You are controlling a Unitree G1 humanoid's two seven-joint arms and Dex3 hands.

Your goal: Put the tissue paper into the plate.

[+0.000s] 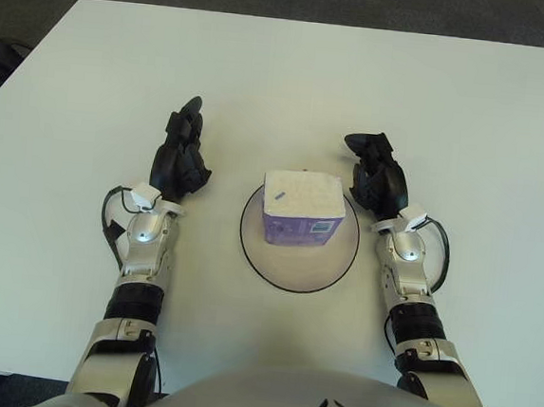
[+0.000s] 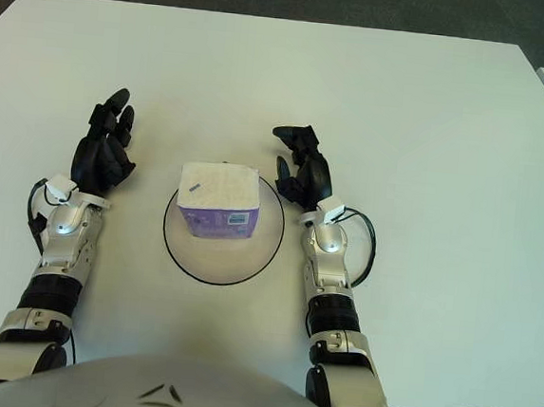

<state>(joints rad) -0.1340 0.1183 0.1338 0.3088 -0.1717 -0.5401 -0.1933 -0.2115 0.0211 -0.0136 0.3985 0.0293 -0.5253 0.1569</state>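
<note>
the tissue paper (image 1: 300,208), a purple pack with a white top, sits inside the rim of the plate (image 1: 275,272) at the table (image 1: 472,97) centre, so the placement looks complete. left hand (image 1: 181,157) shows left of the plate, fingers loosely extended and holding nothing; right hand (image 1: 378,173) just right of the plate, fingers relaxed, also empty. nothing appears left to do.

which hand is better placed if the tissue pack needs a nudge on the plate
Right. The right hand sits open right beside the tissue pack at the plate rim, while the left hand shows farther off.
</note>
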